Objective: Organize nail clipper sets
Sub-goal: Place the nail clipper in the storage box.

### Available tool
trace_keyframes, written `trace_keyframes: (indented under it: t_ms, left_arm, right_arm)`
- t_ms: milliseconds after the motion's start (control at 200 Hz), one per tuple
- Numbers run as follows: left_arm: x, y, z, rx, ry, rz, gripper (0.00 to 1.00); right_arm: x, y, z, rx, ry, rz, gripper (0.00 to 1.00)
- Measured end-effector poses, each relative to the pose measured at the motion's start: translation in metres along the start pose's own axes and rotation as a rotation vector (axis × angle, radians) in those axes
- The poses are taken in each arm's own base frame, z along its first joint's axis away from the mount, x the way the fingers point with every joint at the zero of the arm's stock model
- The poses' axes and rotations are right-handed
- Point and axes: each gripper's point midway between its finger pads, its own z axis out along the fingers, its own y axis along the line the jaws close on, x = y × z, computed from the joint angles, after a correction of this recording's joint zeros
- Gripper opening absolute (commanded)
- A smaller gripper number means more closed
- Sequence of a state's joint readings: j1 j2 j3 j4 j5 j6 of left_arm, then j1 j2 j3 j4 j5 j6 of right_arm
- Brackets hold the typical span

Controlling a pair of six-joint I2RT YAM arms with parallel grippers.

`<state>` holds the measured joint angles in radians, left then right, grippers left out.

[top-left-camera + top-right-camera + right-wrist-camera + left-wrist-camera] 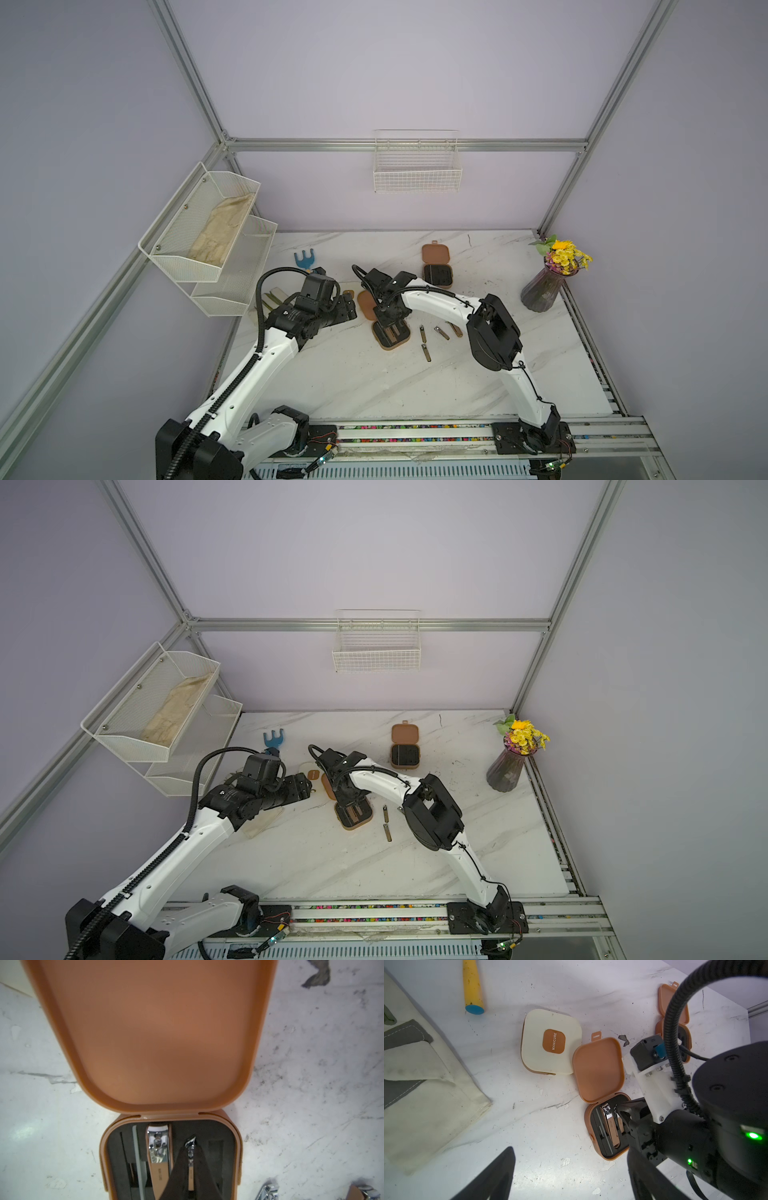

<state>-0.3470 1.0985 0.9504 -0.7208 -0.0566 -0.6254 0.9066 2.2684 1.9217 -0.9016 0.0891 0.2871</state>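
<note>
Farthest left, a folded cream cloth (425,1084) lies on the marble surface (374,386), with the blue-and-yellow toy rake (303,258) behind it toward the far edge. Next, the left jaws hover wide apart and empty, near the closed cream case (551,1042). Just right of that case lies the near brown case (598,1070), its lid laid back open. A broad clipper (159,1153) sits in its black lining. The right jaws reach down into this base, drawn narrow onto a slim bronze clipper (190,1176) beside the broad one. Four loose clippers (441,332) lie on the surface right of this case. Farther back, the second brown case (435,253) lies open, its black lining showing. A vase of flowers (542,291) stands at the far right.
</note>
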Motion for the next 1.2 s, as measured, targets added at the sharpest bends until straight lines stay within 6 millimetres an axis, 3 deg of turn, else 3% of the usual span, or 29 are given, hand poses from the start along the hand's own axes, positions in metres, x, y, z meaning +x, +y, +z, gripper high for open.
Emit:
trace_keyframes:
  t_ms: [490, 785, 945, 1200]
  left_arm:
    - [0.000, 0.000, 0.000, 0.000, 0.000, 0.000, 0.83]
    - [0.000, 0.000, 0.000, 0.000, 0.000, 0.000, 0.83]
    - [0.000, 0.000, 0.000, 0.000, 0.000, 0.000, 0.83]
    - [0.000, 0.000, 0.000, 0.001, 0.000, 0.000, 0.83]
  right_arm:
    - [0.001, 0.000, 0.015, -0.010, -0.019, 0.011, 0.08]
    - [0.005, -0.003, 0.016, -0.036, -0.089, 0.041, 0.08]
    - [0.014, -0.007, 0.013, -0.028, -0.076, 0.049, 0.08]
    - [0.011, -0.010, 0.005, 0.002, -0.045, 0.051, 0.08]
